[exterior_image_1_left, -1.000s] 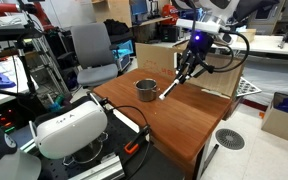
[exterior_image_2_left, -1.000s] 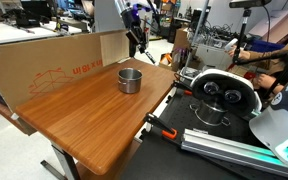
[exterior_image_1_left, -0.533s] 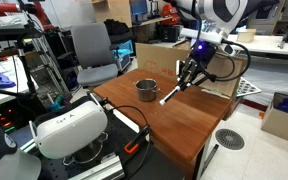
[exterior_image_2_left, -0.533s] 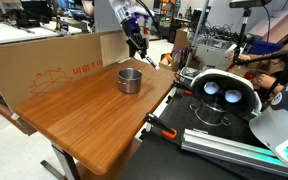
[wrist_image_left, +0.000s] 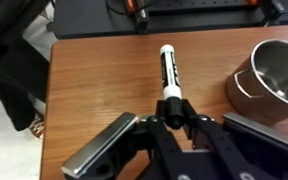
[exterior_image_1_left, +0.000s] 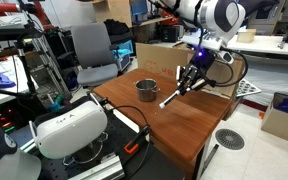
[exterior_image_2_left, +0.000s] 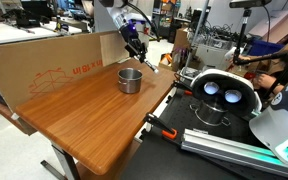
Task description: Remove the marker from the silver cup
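Slim white dark-capped marker [wrist_image_left: 168, 70] is clear of the squat shiny silver cup [wrist_image_left: 276, 82], pinched in the black gripper [wrist_image_left: 171, 113]. Next up, I'd guess: lower it to the wooden table [wrist_image_left: 94, 85] and let go.

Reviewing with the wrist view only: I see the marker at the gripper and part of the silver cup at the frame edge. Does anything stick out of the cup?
Observer: No. In an exterior view the silver cup stands upright with nothing sticking out.
Operator: How is the marker tilted?
Observer: The marker slants down from the gripper, light end lowest, beside the cup.
Operator: Anything close by?
Observer: A cardboard panel stands along the table edge behind the cup.
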Controlling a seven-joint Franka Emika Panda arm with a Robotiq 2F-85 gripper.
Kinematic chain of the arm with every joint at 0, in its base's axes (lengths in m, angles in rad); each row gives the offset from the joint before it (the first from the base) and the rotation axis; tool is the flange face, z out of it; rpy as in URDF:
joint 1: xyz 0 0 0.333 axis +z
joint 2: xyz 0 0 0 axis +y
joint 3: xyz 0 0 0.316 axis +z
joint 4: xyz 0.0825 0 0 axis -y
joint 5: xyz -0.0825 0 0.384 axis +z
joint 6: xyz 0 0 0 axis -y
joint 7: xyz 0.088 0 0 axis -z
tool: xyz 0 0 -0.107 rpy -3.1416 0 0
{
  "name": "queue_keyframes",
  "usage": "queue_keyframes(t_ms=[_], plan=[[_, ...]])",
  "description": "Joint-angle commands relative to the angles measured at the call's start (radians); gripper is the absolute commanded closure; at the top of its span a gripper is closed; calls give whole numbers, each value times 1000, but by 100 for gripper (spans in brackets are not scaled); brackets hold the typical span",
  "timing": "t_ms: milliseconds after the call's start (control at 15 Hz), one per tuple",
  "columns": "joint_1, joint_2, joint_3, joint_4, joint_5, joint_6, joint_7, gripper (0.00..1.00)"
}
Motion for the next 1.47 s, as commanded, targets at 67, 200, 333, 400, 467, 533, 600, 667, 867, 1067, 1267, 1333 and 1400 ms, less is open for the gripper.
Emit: queue_keyframes(t_ms=[67,200,333,400,467,533,600,667,867,1067,1267,1333,1400], plan=[[-3,91,2,145,-17,-82,31,95],[-2,115,0,173,-20,-100,41,95],[-1,135,-1,195,-24,-105,50,95],[0,146,-1,207,-28,-105,52,95],[0,153,-2,217,-32,-104,55,95],[0,161,-2,228,-34,-109,56,95],[1,166,-2,236,-37,-114,58,55],[2,173,-3,247,-42,-124,57,53],[5,178,-8,259,-43,-138,54,34],[3,184,-7,273,-42,-150,50,11],[3,180,-6,274,-42,-147,44,0],[3,174,-5,271,-42,-139,40,0],[3,170,-4,269,-42,-136,37,0]])
